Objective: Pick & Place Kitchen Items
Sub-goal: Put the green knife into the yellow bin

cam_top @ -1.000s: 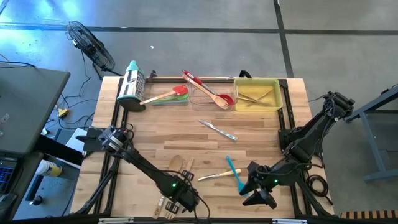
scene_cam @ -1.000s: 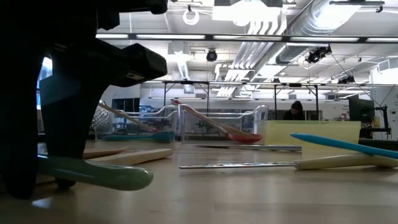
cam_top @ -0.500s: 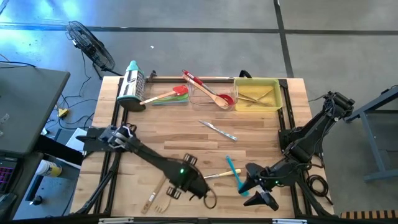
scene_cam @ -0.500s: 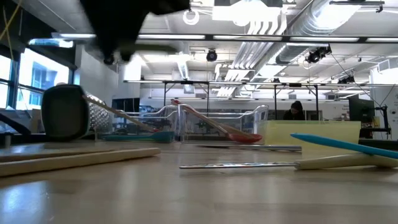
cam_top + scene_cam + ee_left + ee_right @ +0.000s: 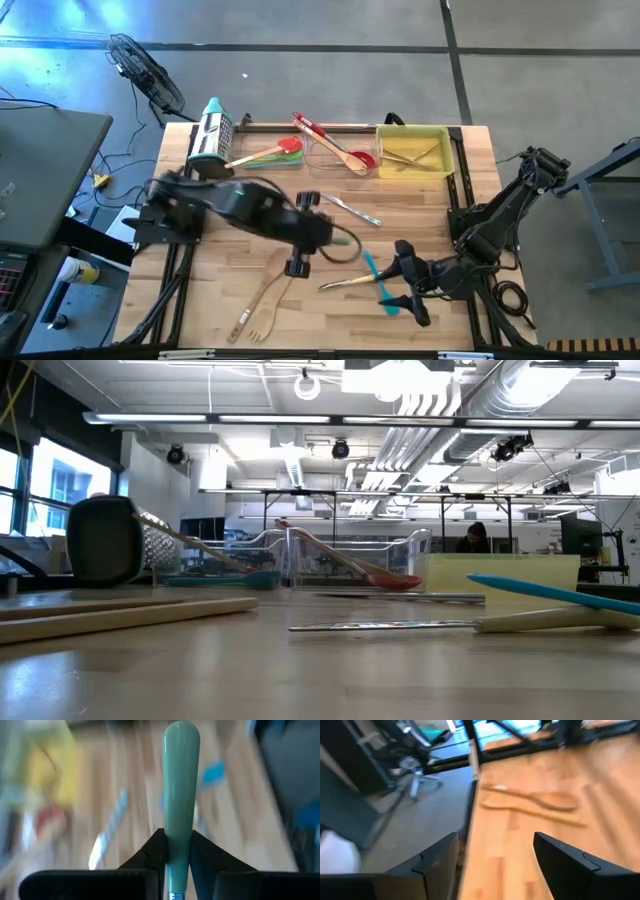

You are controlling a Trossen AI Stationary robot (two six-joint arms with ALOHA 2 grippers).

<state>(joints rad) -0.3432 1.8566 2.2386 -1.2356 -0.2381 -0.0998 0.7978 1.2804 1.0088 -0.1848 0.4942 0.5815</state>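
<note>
Left gripper (image 5: 178, 852): a pale green utensil handle (image 5: 180, 785) is clamped narrowly.
Right gripper (image 5: 492, 855): fingers spread wide, nothing held.
Risk: handle may be slipped from its short grip mid-carry.

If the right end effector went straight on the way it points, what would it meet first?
Probably the wooden utensils lying ahead of the open right end effector; only bare table shows between, though depth is unclear.

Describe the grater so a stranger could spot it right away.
Look at the wooden table, in its far left corner. The grater lies there beside the red and green spatulas. It is the only shiny steel box shape, with a teal handle.
</note>
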